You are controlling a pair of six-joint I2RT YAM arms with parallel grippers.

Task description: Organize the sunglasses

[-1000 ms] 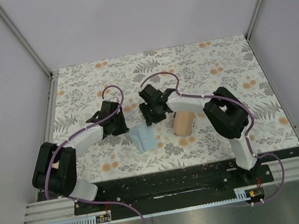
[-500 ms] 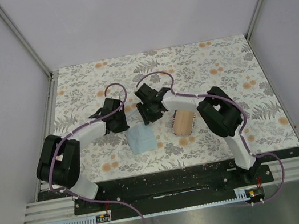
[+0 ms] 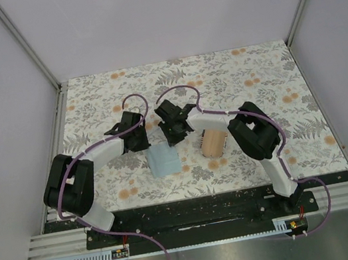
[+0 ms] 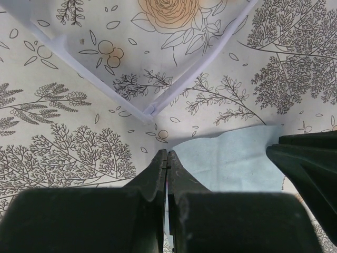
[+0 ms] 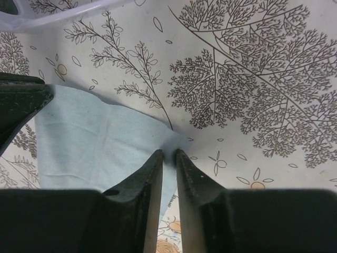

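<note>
A light blue cloth [image 3: 165, 162] lies spread flat on the floral table. My left gripper [image 3: 146, 146] is shut on its far left corner, and my right gripper [image 3: 171, 140] is shut on its far right corner. In the left wrist view the jaws [image 4: 167, 154] meet at the cloth's [image 4: 231, 158] corner. In the right wrist view the cloth [image 5: 89, 137] puckers between the tips [image 5: 169, 154]. Thin pale bars of the sunglasses [image 4: 176, 87] lie just beyond the cloth and also show in the right wrist view [image 5: 58, 18]. Their lenses are not clear to see.
The open case with its tan inside [image 3: 214, 141] lies right of the cloth, under my right arm. The table [image 3: 252, 76] is walled by white panels at the back and both sides.
Both grippers have moved a little away from the bases with the cloth's corners. The cloth, crumpled and folded before, now lies flat and square.
</note>
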